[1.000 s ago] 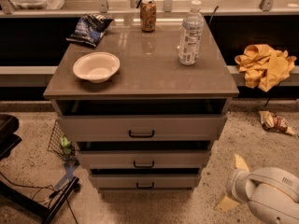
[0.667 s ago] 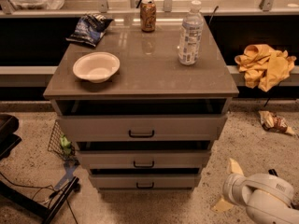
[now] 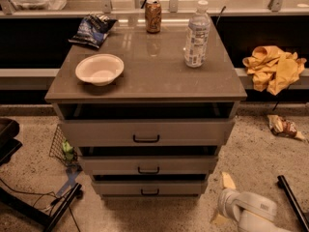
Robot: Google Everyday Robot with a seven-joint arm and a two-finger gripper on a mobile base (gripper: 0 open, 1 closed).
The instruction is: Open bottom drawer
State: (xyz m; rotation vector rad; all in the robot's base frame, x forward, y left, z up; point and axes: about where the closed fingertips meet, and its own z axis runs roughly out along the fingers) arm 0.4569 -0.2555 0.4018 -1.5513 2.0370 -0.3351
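Note:
The bottom drawer (image 3: pixel 149 187) is the lowest of three grey-beige fronts on the cabinet, with a small black bar handle (image 3: pixel 150 192). A dark gap shows above its front. The middle drawer (image 3: pixel 147 165) and the tall top drawer (image 3: pixel 145 132) sit above it, each also with a dark gap above. My open gripper shows at the end of a white arm segment (image 3: pixel 251 210) at the bottom right, low over the floor, to the right of the bottom drawer and apart from it.
On the cabinet top (image 3: pixel 154 81) are a white bowl (image 3: pixel 99 69), a chip bag (image 3: pixel 92 29), a can (image 3: pixel 153 16) and a water bottle (image 3: pixel 197 35). A yellow cloth (image 3: pixel 273 67) lies on a ledge at right. A black frame (image 3: pixel 43 211) and a wire basket (image 3: pixel 63 146) are on the floor at left.
The white arm segment has moved left and lower in the view, closer to the cabinet's bottom right corner. The drawers have not moved.

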